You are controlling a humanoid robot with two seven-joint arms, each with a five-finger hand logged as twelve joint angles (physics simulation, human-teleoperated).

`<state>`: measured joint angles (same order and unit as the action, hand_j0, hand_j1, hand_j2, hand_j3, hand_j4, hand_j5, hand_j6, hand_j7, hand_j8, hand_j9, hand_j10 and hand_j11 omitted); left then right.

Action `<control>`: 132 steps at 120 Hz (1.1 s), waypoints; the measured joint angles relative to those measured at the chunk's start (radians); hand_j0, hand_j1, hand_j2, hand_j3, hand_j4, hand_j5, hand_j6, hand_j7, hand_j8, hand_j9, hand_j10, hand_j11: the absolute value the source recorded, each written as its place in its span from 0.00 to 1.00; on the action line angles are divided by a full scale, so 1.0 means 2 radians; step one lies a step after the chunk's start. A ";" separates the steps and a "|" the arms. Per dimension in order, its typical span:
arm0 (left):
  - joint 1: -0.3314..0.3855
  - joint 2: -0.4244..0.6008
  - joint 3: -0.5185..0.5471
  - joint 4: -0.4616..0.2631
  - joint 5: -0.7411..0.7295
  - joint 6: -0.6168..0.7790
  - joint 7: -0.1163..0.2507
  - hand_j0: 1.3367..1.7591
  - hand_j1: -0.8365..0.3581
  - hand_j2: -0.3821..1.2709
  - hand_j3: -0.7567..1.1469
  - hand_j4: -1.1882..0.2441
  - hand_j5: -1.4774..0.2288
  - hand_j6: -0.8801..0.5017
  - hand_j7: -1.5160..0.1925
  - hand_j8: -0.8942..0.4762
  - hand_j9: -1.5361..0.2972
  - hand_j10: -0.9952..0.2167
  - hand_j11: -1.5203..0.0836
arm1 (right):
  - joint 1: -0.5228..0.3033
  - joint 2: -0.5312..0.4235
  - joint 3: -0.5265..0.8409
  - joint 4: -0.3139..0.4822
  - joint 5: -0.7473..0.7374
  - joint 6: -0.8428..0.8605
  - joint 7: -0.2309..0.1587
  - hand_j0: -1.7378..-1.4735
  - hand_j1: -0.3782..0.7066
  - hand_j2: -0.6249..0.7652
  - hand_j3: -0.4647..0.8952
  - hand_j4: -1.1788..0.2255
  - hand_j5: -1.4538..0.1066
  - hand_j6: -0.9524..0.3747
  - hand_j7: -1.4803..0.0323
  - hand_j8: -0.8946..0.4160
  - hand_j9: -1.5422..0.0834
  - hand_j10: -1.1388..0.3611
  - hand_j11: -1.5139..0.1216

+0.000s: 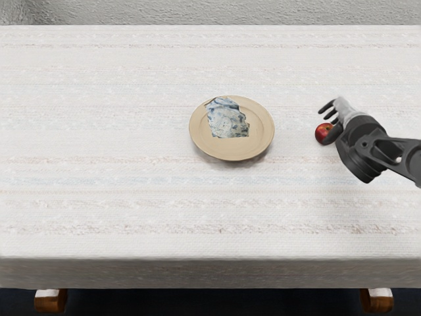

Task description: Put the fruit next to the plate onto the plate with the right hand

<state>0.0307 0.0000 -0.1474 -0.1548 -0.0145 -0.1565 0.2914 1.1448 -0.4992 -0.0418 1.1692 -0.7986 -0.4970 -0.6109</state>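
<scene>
Red, round and glossy, the small fruit (323,133) rests on the pale woven-textured table (131,197), just beside the fingertips of the dark grey right hand (339,117). The fingers (327,107) are spread: released, grasping nothing. The tan round plate (265,130) with a blue-grey patterned centre lies well apart, to the hand's left. Step in hand — approach for grasp. The next move calls for closing round the fruit, then lifting it — carrying it leftward.

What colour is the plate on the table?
The plate is tan with a mottled blue-grey patch, clearest in the head view.
</scene>
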 joint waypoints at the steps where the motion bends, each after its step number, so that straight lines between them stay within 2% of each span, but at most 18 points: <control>1: 0.000 0.000 0.000 0.000 0.000 0.000 0.000 0.76 0.98 0.23 0.40 0.82 0.86 0.63 0.88 0.65 0.83 0.81 0.94 | 0.000 0.000 0.000 0.000 0.000 0.000 0.000 0.30 0.50 0.39 0.34 0.53 0.57 0.39 0.61 0.35 0.61 0.47 0.58; 20: 0.000 0.000 0.000 0.000 0.000 0.000 0.000 0.76 0.98 0.23 0.40 0.82 0.86 0.63 0.88 0.65 0.83 0.81 0.94 | -0.002 0.004 0.001 -0.012 0.000 -0.003 0.000 0.30 0.50 0.39 0.34 0.53 0.57 0.39 0.61 0.35 0.60 0.47 0.58; 32: 0.000 0.000 0.000 0.000 0.000 0.000 0.000 0.76 0.98 0.23 0.40 0.82 0.86 0.63 0.88 0.65 0.83 0.81 0.94 | -0.002 0.026 0.000 -0.037 0.000 -0.003 0.000 0.30 0.50 0.39 0.34 0.53 0.57 0.39 0.61 0.35 0.61 0.47 0.58; 57: 0.000 0.000 0.000 0.000 0.000 0.000 0.000 0.76 0.98 0.23 0.40 0.82 0.86 0.63 0.88 0.65 0.83 0.81 0.94 | -0.005 0.047 0.000 -0.059 0.001 -0.003 0.000 0.30 0.56 0.36 0.34 0.52 0.56 0.38 0.60 0.35 0.59 0.46 0.57; 70: 0.000 0.000 0.000 0.000 0.000 0.000 0.000 0.76 0.98 0.23 0.40 0.82 0.86 0.63 0.88 0.65 0.83 0.81 0.94 | -0.007 0.049 0.000 -0.060 -0.002 -0.003 -0.001 0.31 0.65 0.44 0.34 0.47 0.53 0.34 0.55 0.38 0.55 0.48 0.53; 79: 0.000 0.000 0.000 0.000 0.000 0.000 0.000 0.76 0.98 0.23 0.40 0.82 0.86 0.63 0.88 0.65 0.83 0.81 0.94 | -0.008 0.050 0.000 -0.060 -0.003 -0.003 -0.001 0.32 0.69 0.54 0.34 0.44 0.50 0.36 0.52 0.41 0.52 0.50 0.49; 85: 0.000 0.000 0.000 0.000 0.000 0.000 0.000 0.76 0.98 0.23 0.40 0.82 0.86 0.63 0.88 0.65 0.83 0.81 0.94 | -0.008 0.050 0.000 -0.060 -0.002 -0.003 -0.001 0.32 0.69 0.56 0.34 0.41 0.48 0.36 0.49 0.42 0.50 0.50 0.47; 106: 0.000 0.000 0.000 0.000 0.000 0.000 0.000 0.76 0.98 0.23 0.40 0.82 0.86 0.63 0.88 0.65 0.83 0.81 0.94 | -0.009 0.050 0.001 -0.059 -0.002 -0.003 -0.001 0.34 0.67 0.59 0.34 0.33 0.42 0.35 0.41 0.44 0.43 0.49 0.39; 115: 0.000 0.000 0.000 0.000 0.000 0.000 0.000 0.76 0.98 0.23 0.40 0.82 0.86 0.63 0.88 0.65 0.83 0.81 0.94 | -0.012 0.050 0.001 -0.059 -0.004 -0.002 -0.001 0.35 0.66 0.55 0.34 0.31 0.39 0.34 0.38 0.44 0.40 0.48 0.36; 132: 0.000 0.000 0.000 0.000 0.000 0.000 0.000 0.76 0.98 0.23 0.40 0.82 0.86 0.63 0.88 0.65 0.83 0.81 0.94 | -0.015 0.050 0.002 -0.059 -0.003 -0.003 -0.001 0.37 0.59 0.55 0.34 0.26 0.36 0.22 0.32 0.38 0.37 0.44 0.31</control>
<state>0.0307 0.0000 -0.1475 -0.1549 -0.0146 -0.1565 0.2914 1.1144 -0.3985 -0.0383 1.0510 -0.8050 -0.5038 -0.6138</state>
